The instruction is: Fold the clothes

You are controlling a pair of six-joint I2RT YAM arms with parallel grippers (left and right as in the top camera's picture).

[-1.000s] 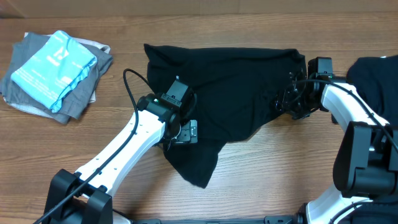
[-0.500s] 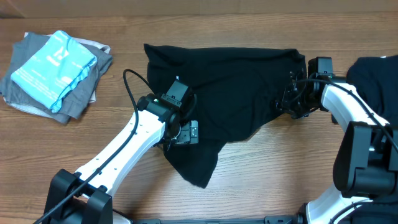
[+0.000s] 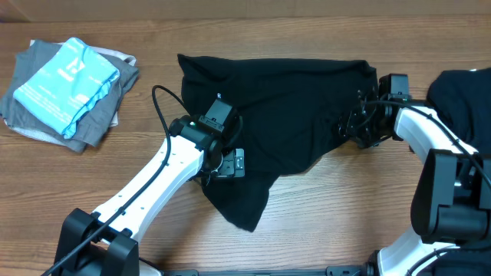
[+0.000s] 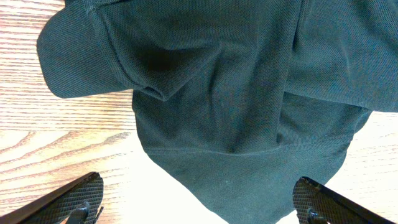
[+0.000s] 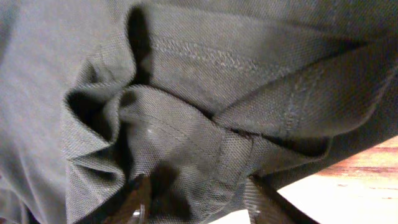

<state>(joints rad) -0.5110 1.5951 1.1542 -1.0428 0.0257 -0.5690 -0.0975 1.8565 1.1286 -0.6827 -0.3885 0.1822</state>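
black T-shirts: 2 (second shirt at right edge) | folded pile: 1

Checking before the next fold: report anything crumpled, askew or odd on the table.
The black shirt lies unevenly. Its right edge is bunched into creases where the right gripper is closing on it, and one corner trails out in a point toward the robot, beside the open left gripper. Nothing looks torn or spilled.
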